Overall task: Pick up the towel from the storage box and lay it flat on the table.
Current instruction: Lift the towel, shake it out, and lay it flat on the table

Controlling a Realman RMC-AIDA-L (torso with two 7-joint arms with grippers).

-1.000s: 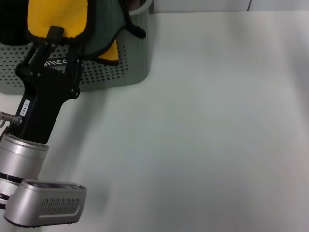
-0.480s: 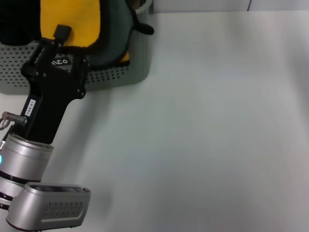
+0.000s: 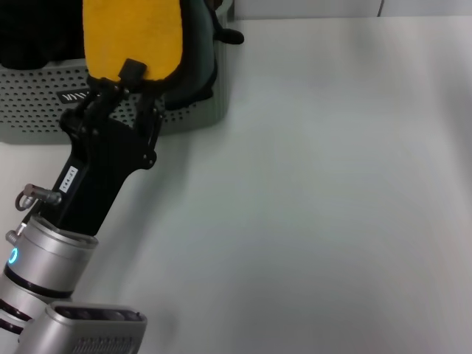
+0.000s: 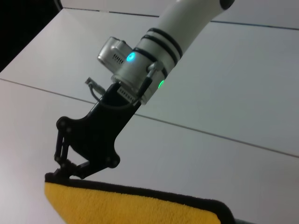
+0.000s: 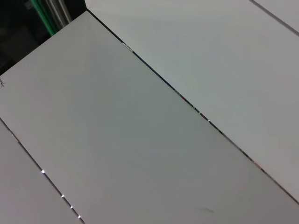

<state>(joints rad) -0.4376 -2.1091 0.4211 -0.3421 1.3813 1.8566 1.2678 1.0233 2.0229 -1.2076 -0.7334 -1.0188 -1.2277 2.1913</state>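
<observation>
My left gripper (image 3: 130, 78) is part open at the lower black-stitched edge of the towel (image 3: 133, 33), in front of the storage box (image 3: 40, 103) at the top left of the head view. The towel's yellow-orange face is toward me, and its dark teal face (image 3: 198, 66) hangs behind it over the box's right corner. In the left wrist view my right gripper (image 4: 65, 173) pinches the towel's (image 4: 135, 210) black border. The white table (image 3: 332, 192) stretches to the right. My right gripper is out of the head view.
Plain black fabric (image 3: 29, 29) fills the left part of the storage box. The left arm's silver wrist (image 3: 44, 258) slants across the lower left of the table. The right wrist view holds mostly white panels.
My left gripper has moved to the right, along the box front toward its right corner. More of the yellow face now shows, and the teal fold has swung right with it.
</observation>
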